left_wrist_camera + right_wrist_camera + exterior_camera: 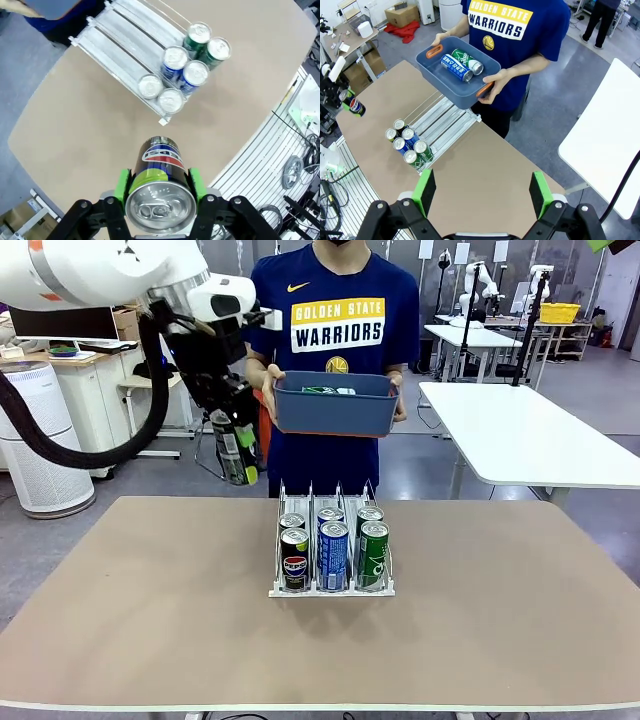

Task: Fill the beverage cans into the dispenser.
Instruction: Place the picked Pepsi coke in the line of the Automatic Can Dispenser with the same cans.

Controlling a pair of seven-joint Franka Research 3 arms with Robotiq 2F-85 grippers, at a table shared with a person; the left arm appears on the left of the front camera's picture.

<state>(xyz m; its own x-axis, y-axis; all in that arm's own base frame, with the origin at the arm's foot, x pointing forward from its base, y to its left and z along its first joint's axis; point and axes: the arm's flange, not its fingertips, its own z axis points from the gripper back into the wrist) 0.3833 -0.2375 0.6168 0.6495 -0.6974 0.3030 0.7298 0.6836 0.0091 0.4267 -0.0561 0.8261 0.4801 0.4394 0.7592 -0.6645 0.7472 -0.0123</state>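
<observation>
My left gripper (236, 456) is shut on a dark Pepsi can (230, 445), held upright in the air above the table's far left, left of the dispenser (312, 496). In the left wrist view the held can (161, 172) sits between the green pads (121, 184). The dispenser (120, 45) holds several cans (182, 75) at its front end: Pepsi (295, 560), blue (333, 556) and green (373, 554), each with another behind it. My right gripper (482, 195) is open and empty, high above the table. Below it lie the dispenser (445, 117) and its cans (407, 142).
A person at the far side holds a blue bin (335, 412) above the dispenser's back end. The bin (457, 95) contains a blue-and-white can (455, 67) and a green can (467, 59). A white table (530, 430) stands beyond the right corner.
</observation>
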